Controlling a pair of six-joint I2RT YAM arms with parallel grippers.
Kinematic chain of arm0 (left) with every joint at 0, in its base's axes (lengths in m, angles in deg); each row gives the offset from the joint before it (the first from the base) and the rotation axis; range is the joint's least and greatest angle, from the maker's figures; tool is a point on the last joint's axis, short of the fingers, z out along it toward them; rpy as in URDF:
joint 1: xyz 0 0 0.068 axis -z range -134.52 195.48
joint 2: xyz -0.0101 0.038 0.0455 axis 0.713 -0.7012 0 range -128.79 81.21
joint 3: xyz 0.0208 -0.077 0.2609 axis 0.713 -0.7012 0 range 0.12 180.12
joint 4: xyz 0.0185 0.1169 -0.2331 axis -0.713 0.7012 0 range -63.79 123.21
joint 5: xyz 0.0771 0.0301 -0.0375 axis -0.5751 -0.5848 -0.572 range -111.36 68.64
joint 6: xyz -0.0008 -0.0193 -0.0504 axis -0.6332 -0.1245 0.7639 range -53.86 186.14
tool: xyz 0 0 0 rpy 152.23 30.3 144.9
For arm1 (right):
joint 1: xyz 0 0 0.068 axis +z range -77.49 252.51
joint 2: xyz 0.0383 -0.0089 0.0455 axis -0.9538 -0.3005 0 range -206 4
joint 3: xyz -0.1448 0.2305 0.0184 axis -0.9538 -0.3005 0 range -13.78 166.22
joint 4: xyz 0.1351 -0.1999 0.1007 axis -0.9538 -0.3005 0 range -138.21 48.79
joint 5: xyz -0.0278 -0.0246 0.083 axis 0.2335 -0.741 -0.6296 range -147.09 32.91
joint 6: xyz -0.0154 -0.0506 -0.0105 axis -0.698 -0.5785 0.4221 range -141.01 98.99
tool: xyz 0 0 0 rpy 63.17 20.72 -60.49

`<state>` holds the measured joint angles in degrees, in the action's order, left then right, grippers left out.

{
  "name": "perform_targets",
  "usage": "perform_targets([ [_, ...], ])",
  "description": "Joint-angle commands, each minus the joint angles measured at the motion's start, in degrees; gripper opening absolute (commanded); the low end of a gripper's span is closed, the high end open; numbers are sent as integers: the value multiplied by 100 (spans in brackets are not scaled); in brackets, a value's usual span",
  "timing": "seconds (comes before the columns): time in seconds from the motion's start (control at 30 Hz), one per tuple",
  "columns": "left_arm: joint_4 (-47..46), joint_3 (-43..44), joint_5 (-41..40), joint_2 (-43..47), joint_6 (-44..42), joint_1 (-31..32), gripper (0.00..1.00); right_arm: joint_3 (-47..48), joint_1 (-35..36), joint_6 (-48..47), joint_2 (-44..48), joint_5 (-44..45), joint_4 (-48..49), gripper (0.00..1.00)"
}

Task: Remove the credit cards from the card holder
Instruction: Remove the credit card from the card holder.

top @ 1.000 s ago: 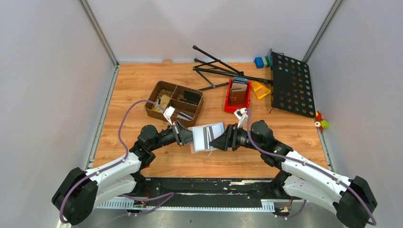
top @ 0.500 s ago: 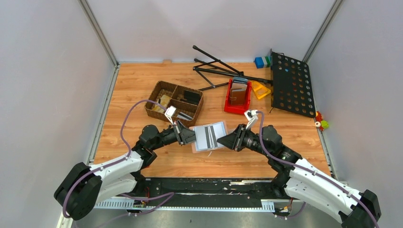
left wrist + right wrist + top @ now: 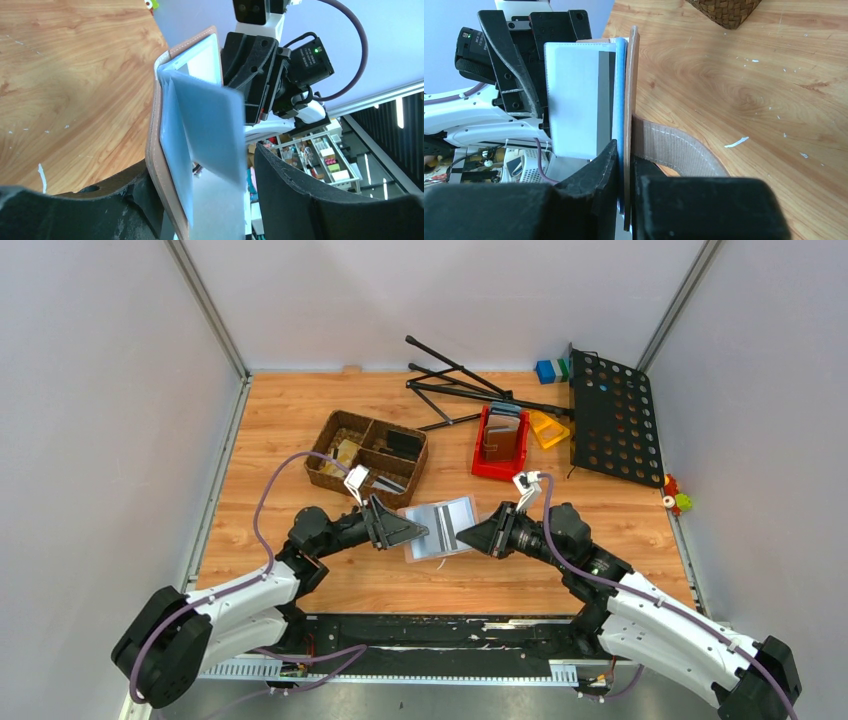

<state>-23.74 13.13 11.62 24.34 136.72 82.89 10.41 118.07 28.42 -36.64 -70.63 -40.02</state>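
Note:
The card holder is held up open between my two grippers, light grey inside with dark slot strips. My right gripper is shut on its right edge; the right wrist view shows both fingers pinching the taupe cover. A silvery grey credit card with a dark stripe lies flat in a clear sleeve inside the holder. My left gripper is open at the holder's left edge. In the left wrist view the taupe cover leans on one finger, and a pale plastic sleeve hangs blurred between the jaws.
A wicker basket with compartments sits behind the left gripper. A red bin holding wallets stands behind the right one. A black folding stand, a black perforated plate and small blocks lie at the back.
My left gripper has opened and let go of the holder's left edge. My right gripper shut on the right edge and drew slightly to the right.

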Motion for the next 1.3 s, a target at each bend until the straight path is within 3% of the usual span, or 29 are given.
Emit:
perform_targets([
  [0.0, 15, 40, 81, 214, -132, 13, 67, -28, -22, 117, 30, -58, 513, 7],
  [0.13, 259, 49, 43, 461, -222, 14, 72, -61, -26, 145, 68, -20, 509, 6],
  [0.2, 426, 58, 26, 621, -285, 13, 68, -78, -25, 143, 93, -17, 507, 7],
  [0.37, 1662, 225, -235, 970, -790, 12, 21, -23, -21, 53, 116, -103, 420, 25],
  [0.4, 1788, 216, -272, 1010, -832, 17, 14, 9, -20, 6, 118, -105, 335, 32],
  [0.43, 1895, 149, -351, 1048, -871, 12, 0, 200, -24, -168, 150, -4, -180, 46],
  [0.5, 1888, 120, -331, 1037, -881, 14, 0, 354, -25, -306, 213, 110, -628, 52],
  [0.6, 1884, 74, -331, 1028, -879, 12, 0, 621, -24, -516, 361, 483, -1347, 72],
  [0.67, 1829, 33, -319, 1042, -850, 17, 0, 865, -19, -736, 455, 970, -2120, 76],
  [0.73, 1803, -5, -313, 1082, -838, 12, 0, 1122, -21, -1027, 589, 1236, -2602, 75],
  [0.8, 1788, -47, -314, 1133, -838, 12, 0, 1179, -20, -1242, 723, 1005, -2639, 66],
  [1.03, 1224, -17, 160, 1180, -553, 12, 0, 546, -18, -548, 464, -1019, -491, 43],
  [1.27, 801, 20, 414, 1357, -209, 12, 0, 332, -6, -15, -85, -1441, 413, 41],
])
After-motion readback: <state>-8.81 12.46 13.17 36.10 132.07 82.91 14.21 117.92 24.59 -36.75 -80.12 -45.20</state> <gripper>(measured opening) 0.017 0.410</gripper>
